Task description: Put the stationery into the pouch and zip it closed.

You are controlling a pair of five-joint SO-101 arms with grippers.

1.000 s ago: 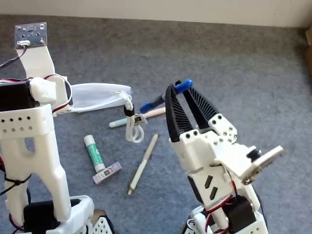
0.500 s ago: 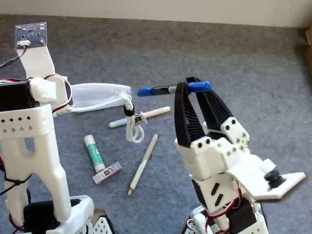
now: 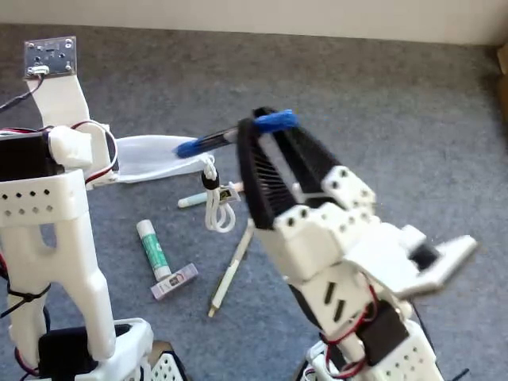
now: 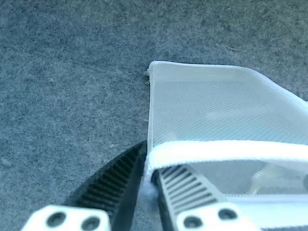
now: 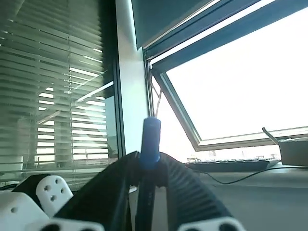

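From the high view, my right gripper (image 3: 260,125) is clamped on a blue marker (image 3: 230,136), held above the grey carpet (image 3: 381,95). The marker lies nearly level, its capped end by my fingers and its far tip at the open end of the white mesh pouch (image 3: 151,155). My left arm (image 3: 55,198) stands over the pouch's other end. A glue stick (image 3: 151,246), a small lilac block (image 3: 175,281), a cream pen (image 3: 232,268) and a pastel pen (image 3: 194,200) lie on the carpet near the pouch's white cord loop (image 3: 216,213), none of them packed yet.

In the left wrist view, my left gripper (image 4: 147,168) is closed on the rim of the mesh pouch (image 4: 207,103), lifting that edge so the mouth gapes.

In the right wrist view, my right gripper (image 5: 147,166) pinches the blue marker (image 5: 150,142) between its jaws, with blinds (image 5: 53,96) and a window (image 5: 240,82) behind.

I judge this to be the insertion of the first item. The next move calls for steering the tip under the raised rim, sliding the marker well in, then letting go without dragging the pouch from my left grip.
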